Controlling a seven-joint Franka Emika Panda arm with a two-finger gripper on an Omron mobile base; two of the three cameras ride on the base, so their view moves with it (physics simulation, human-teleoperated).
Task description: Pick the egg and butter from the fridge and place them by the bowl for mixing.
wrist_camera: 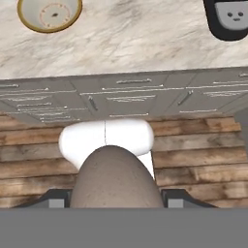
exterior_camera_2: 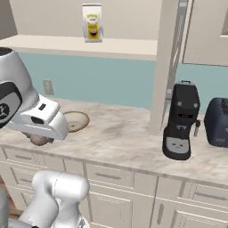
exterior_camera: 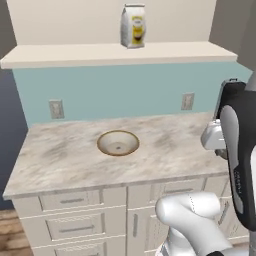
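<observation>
In the hand view a beige-grey egg (wrist_camera: 116,179) fills the space between the two dark fingertips, and my gripper (wrist_camera: 116,199) is shut on it. From the right base view the egg (exterior_camera_2: 39,139) peeks out under the white hand, above the counter's front edge. The bowl (exterior_camera: 118,143), tan-rimmed with a cream inside, sits on the marble counter to the left of the hand; it also shows as the bowl (exterior_camera_2: 75,121) just behind the hand and the bowl (wrist_camera: 50,13) at the upper left. The butter and the fridge are out of view.
A black coffee machine (exterior_camera_2: 180,122) and a dark toaster (exterior_camera_2: 218,116) stand on the counter to the right, past a beige post (exterior_camera_2: 161,67). A yellow-labelled bag (exterior_camera: 133,26) sits on the shelf above. Drawers and a wood floor (wrist_camera: 203,160) lie below the counter edge.
</observation>
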